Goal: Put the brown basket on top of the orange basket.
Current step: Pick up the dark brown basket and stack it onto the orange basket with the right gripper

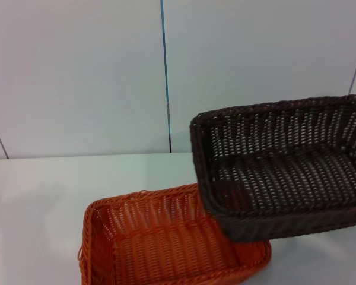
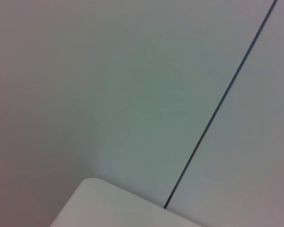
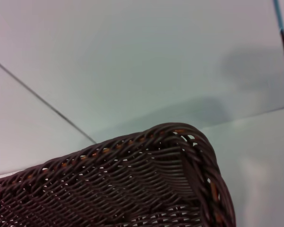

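The brown basket hangs tilted on the right of the head view, its open side facing me and its right end cut off by the picture's edge. Its lower left corner overlaps the right rear corner of the orange basket, which rests on the white table in front of me. Whether the two touch I cannot tell. The lower part of the right wrist view is filled by a corner of the brown basket seen from very close. Neither gripper shows in any view.
A pale panelled wall with a dark vertical seam stands behind the table. The left wrist view shows only that wall and a rounded corner of the table.
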`<state>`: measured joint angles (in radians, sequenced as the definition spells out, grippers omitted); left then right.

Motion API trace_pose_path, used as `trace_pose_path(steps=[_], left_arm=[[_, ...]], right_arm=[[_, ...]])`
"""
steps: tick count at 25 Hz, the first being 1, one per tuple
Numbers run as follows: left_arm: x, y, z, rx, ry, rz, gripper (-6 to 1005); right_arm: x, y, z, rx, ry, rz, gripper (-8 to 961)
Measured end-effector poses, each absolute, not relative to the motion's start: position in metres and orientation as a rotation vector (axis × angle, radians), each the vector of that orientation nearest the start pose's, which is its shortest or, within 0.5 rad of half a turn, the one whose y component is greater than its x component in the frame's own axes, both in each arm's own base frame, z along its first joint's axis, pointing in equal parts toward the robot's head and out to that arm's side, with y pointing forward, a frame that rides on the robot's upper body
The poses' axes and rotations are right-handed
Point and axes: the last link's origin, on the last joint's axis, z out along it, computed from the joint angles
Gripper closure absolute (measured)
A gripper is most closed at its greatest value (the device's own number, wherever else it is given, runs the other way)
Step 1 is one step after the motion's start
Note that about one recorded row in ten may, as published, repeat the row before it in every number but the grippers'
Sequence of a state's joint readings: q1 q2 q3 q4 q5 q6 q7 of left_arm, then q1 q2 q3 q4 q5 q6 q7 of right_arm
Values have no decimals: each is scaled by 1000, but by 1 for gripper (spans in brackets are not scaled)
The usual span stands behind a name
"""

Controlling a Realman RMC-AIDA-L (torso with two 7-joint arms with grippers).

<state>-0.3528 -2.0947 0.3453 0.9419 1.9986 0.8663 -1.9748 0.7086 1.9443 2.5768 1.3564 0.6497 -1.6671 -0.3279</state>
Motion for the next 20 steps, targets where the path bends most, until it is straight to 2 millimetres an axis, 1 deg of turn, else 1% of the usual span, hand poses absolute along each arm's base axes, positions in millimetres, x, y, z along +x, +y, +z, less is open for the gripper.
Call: trace_pose_path(steps=[2, 3, 4, 8, 11, 12, 13, 20], left_arm=[[-406, 328, 153, -1372, -1264, -611, 110], [-406, 328, 153, -1373, -1264, -609, 111], [-406, 328, 153, -1373, -1265, -607, 111], [-409, 327, 152, -1372, -1275, -602, 111], [-411, 325, 151, -1371, -1282, -595, 111], [-412, 324, 150, -1370, -1285, -593, 111], [-413, 324, 149, -1369, -1288, -591, 111], [-414, 322, 147, -1361, -1294, -586, 110]], right_arm=[[209, 395, 173, 2043, 2560, 1005, 799], [207, 397, 166, 2037, 2570, 976, 799], [207, 397, 166, 2037, 2570, 976, 799], [199, 403, 151, 2001, 2588, 941, 798], [195, 408, 143, 1995, 2602, 928, 798], [192, 411, 137, 1996, 2613, 914, 798], [192, 411, 137, 1996, 2613, 914, 798], [187, 417, 119, 1986, 2629, 878, 798]])
